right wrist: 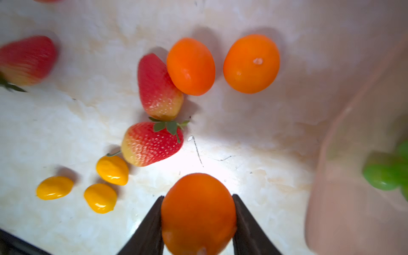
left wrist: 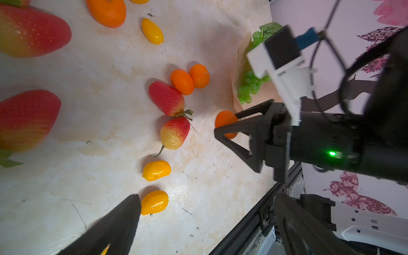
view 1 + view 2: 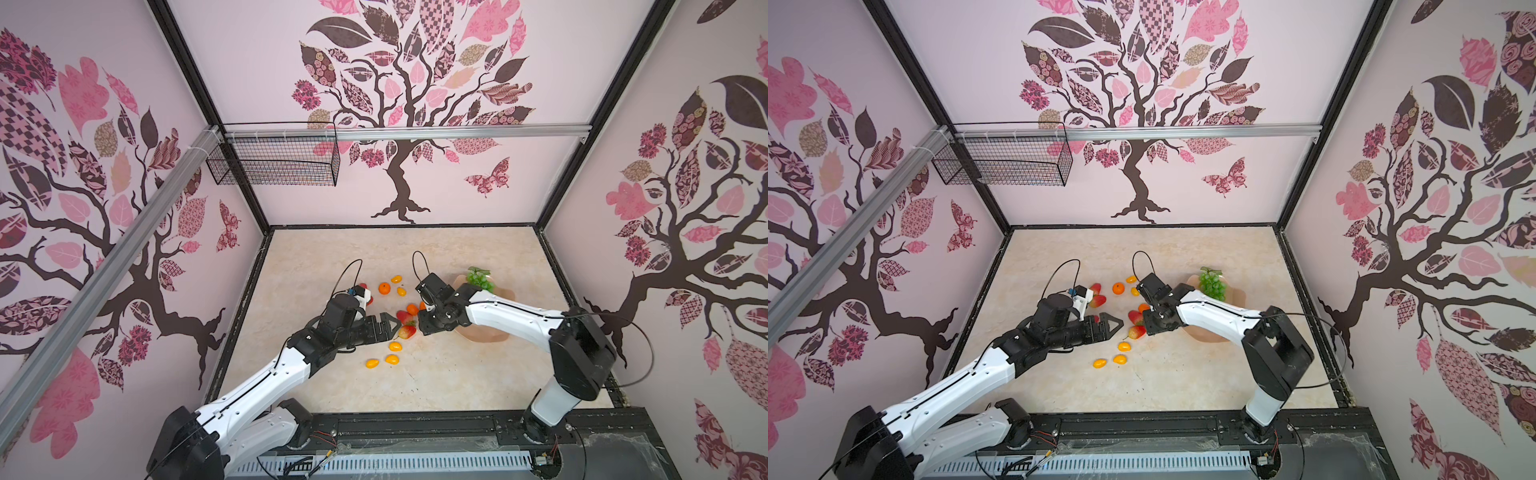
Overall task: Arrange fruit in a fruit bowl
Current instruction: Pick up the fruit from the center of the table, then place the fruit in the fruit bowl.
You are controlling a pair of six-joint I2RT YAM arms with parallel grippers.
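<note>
Tangerine (image 1: 198,212): gripped at its sides by the right gripper (image 1: 198,196), lower centre of the right wrist frame. Fruit bowl (image 1: 344,198) lies toward frame right, grape bunch (image 1: 384,176) already inside; right arm is the nearer. Left gripper (image 3: 384,324), mid-frame in a top view: wide open.

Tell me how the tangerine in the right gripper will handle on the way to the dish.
The tangerine looks smooth and glossy, and the right gripper pinches only its rounded sides, so it may slip if jolted. It is round, so it would probably roll once released in the shallow dish. It shows no dent at the fingers, so it seems stiff.
</note>
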